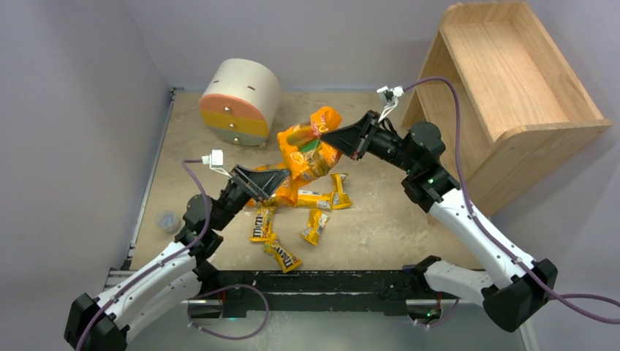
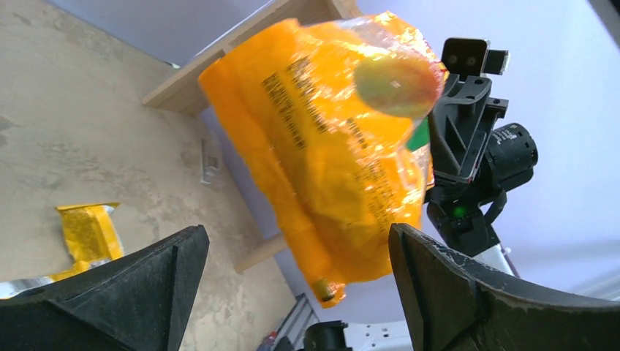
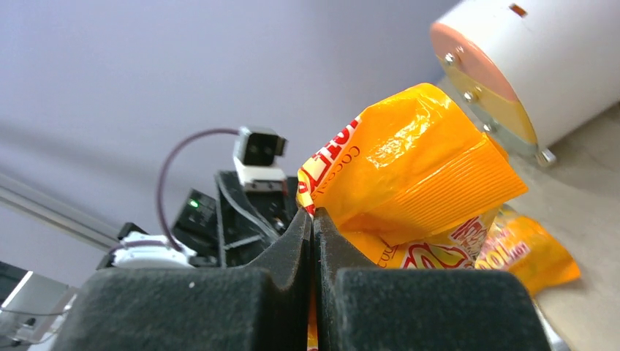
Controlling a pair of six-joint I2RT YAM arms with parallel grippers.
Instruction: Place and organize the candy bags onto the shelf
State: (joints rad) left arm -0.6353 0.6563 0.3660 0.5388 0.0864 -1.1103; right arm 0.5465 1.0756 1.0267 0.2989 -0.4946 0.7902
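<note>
We see the right hand (image 1: 327,135) clamped on a glossy orange candy bag (image 1: 311,150) hanging over the middle of the counter (image 1: 387,219); the left hand (image 1: 274,186) gapes wide, near-left of it; yellow packets (image 1: 316,225) lie scattered nearer; the wooden shelf (image 1: 512,80) stands far right.

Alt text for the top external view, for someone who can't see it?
The right end effector is shut on a glossy orange candy bag, held up over small yellow M&M's packets on the beige table. The open left end effector sits by them, and a light wooden shelf stands far right.
</note>
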